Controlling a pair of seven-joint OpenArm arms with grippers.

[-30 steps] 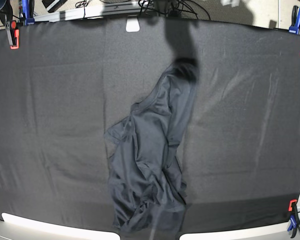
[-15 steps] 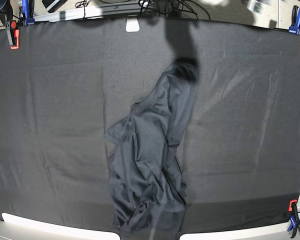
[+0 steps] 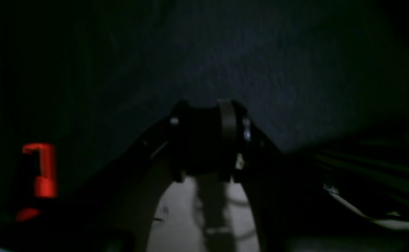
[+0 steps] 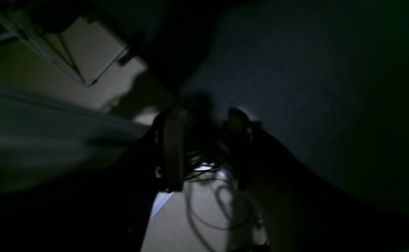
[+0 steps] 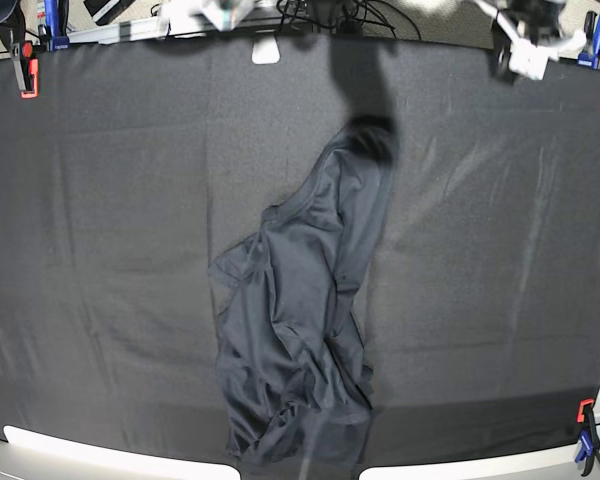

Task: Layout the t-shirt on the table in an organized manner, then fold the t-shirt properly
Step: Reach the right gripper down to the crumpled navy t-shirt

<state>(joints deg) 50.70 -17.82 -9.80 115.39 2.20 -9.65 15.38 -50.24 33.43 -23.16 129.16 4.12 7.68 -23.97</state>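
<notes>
Crumpled dark charcoal t-shirt lying near the middle of the surface, bunched into a long, narrow heap. Long axis running from the near edge of the surface, where the widest and most rumpled part sits, up and slightly toward the base view's right, tapering to a narrow folded end past the middle. Sheen on the shirt fabric setting it off from the matte black cloth under it. No neck label, brand mark or readable writing visible anywhere on the shirt. Red clamp and blue clamp at the far corner on the base view's left, another red and blue pair at the far corner on the right, one more red and blue pair at the near right corner. Small white tab on the far edge, well apart from the shirt's narrow end. Left gripper above the far edge of the surface, fingers spread a little with nothing between them; right gripper likewise over the far edge, fingers parted and empty. Both arms only blurred pale shapes along the top of the base view, well apart from the shirt.
</notes>
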